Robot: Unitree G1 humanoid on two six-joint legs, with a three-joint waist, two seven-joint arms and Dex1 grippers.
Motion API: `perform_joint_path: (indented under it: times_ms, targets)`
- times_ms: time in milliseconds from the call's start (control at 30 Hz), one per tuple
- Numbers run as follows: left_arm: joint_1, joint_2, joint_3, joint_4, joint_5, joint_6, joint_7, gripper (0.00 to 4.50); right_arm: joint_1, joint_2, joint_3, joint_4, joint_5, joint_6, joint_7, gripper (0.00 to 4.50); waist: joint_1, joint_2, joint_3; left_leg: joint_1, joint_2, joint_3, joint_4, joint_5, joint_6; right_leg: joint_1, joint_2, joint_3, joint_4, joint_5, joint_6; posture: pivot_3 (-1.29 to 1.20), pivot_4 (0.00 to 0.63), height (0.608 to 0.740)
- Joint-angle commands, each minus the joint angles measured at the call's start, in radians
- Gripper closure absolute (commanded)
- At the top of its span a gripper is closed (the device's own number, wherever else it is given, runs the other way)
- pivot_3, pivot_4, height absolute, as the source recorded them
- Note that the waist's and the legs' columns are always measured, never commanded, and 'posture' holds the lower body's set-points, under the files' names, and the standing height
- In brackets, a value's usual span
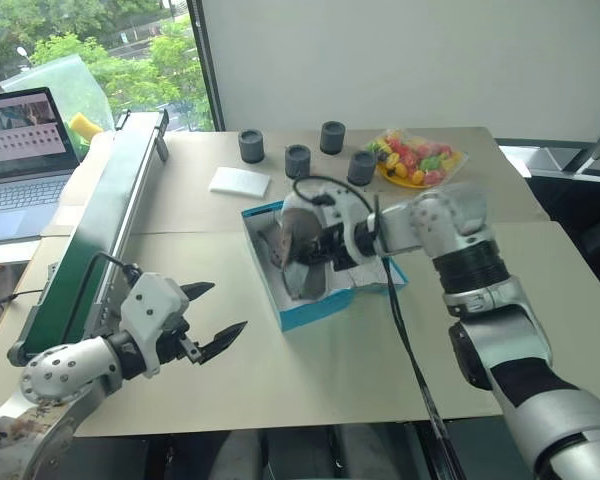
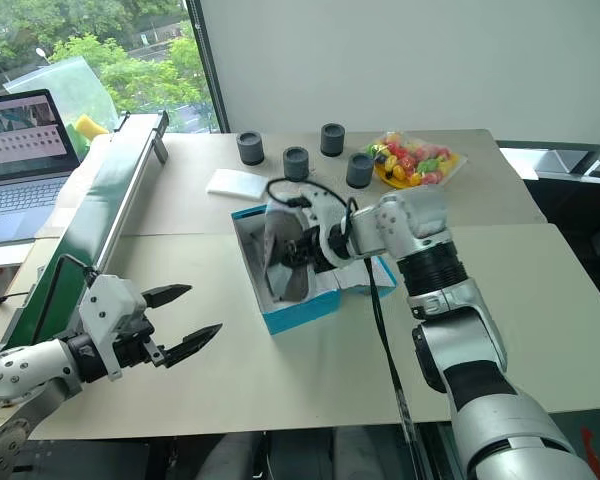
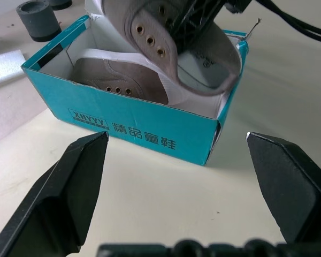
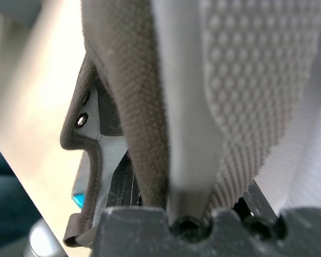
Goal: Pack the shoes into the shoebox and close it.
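- The shoebox (image 3: 134,126) carries dark print on its blue side wall, seen in the left wrist view: a small framed logo in Latin capitals, too fine to read with certainty.
- Just beside that logo on the same wall stand four Chinese characters, 精品童鞋.
- The laptop (image 1: 20,150) at the worktop's far left edge shows rows of small marks on its screen, too small to read.
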Motion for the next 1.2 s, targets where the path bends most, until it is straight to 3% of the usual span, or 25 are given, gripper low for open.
perform_joint_path:
  times_ms: [33, 267, 433, 533, 567, 633, 800, 967, 1167, 1200]
  targets:
    - [-0.009, -0.001, -0.013, -0.008, 0.011, -0.028, -0.003, 0.08, -0.058, 0.040, 0.110, 0.081, -0.104, -0.096, 0.101, 3.79, -0.002, 0.000, 0.000, 0.000, 0.000, 0.000, 0.000, 0.000, 0.000, 0.000, 0.000, 0.000, 0.000, 0.000, 0.000, 0.00, 0.150, 0.740]
    - [-0.001, -0.014, -0.018, -0.016, 0.015, -0.026, 0.006, 0.08, -0.156, 0.129, 0.335, 0.350, -0.336, -0.325, 0.360, 3.79, -0.002, 0.000, 0.000, 0.000, 0.000, 0.000, 0.000, 0.000, 0.000, -0.001, 0.000, 0.000, 0.001, 0.000, 0.000, 0.00, 0.150, 0.740]
    - [0.006, -0.022, -0.028, -0.021, 0.025, -0.028, 0.012, 0.08, -0.208, 0.240, 0.380, 0.568, -0.466, -0.438, 0.483, 3.79, -0.005, 0.000, 0.000, 0.002, 0.000, 0.000, 0.000, 0.000, 0.000, -0.001, 0.000, 0.000, 0.002, 0.000, 0.000, 0.00, 0.150, 0.740]
    - [0.002, -0.024, -0.029, -0.023, 0.025, -0.025, 0.018, 0.08, -0.233, 0.287, 0.333, 0.675, -0.506, -0.478, 0.488, 3.79, -0.009, 0.000, 0.000, 0.003, 0.000, 0.000, -0.001, 0.000, 0.000, 0.000, 0.000, 0.000, 0.002, 0.000, 0.000, 0.00, 0.150, 0.740]
    - [0.002, -0.024, -0.028, -0.022, 0.024, -0.025, 0.018, 0.00, -0.244, 0.296, 0.306, 0.698, -0.512, -0.487, 0.477, 3.13, -0.010, 0.000, 0.000, 0.004, 0.000, 0.000, -0.001, 0.000, -0.001, 0.000, 0.000, 0.000, 0.002, 0.000, 0.000, 0.00, 0.150, 0.740]
    - [0.000, -0.023, -0.028, -0.020, 0.024, -0.025, 0.020, 0.00, -0.273, 0.304, 0.238, 0.727, -0.505, -0.487, 0.467, 2.71, -0.013, 0.000, 0.000, 0.004, 0.000, 0.000, -0.001, -0.001, -0.001, 0.000, 0.000, 0.000, 0.002, 0.000, 0.000, 0.00, 0.150, 0.740]
    - [-0.010, -0.024, -0.037, -0.015, 0.023, -0.024, 0.023, 0.00, -0.350, 0.293, 0.102, 0.742, -0.515, -0.510, 0.444, 1.11, -0.017, 0.001, 0.001, 0.000, 0.000, -0.001, -0.001, -0.001, -0.001, -0.004, 0.000, 0.000, 0.003, 0.000, -0.001, 0.00, 0.150, 0.740]
    - [-0.034, -0.022, -0.051, 0.002, 0.025, -0.023, 0.021, 0.00, -0.376, 0.241, 0.002, 0.694, -0.516, -0.486, 0.426, 1.11, -0.016, 0.001, 0.000, 0.001, 0.000, -0.001, -0.001, -0.001, -0.001, -0.003, 0.000, 0.000, 0.003, 0.000, -0.001, 0.00, 0.150, 0.740]
    - [-0.048, -0.017, -0.048, 0.010, 0.021, -0.021, 0.016, 0.00, -0.299, 0.218, -0.095, 0.545, -0.486, -0.427, 0.369, 1.11, -0.016, 0.001, 0.000, 0.001, 0.000, 0.000, -0.001, -0.001, -0.001, -0.003, -0.001, 0.000, 0.003, 0.000, -0.001, 0.00, 0.150, 0.740]
    - [-0.048, -0.017, -0.048, 0.010, 0.020, -0.019, 0.017, 0.00, -0.271, 0.223, -0.106, 0.509, -0.481, -0.420, 0.358, 1.35, -0.019, 0.001, 0.000, 0.001, 0.000, 0.000, -0.001, -0.001, -0.001, -0.003, -0.001, 0.000, 0.003, 0.000, -0.001, 0.00, 0.150, 0.740]
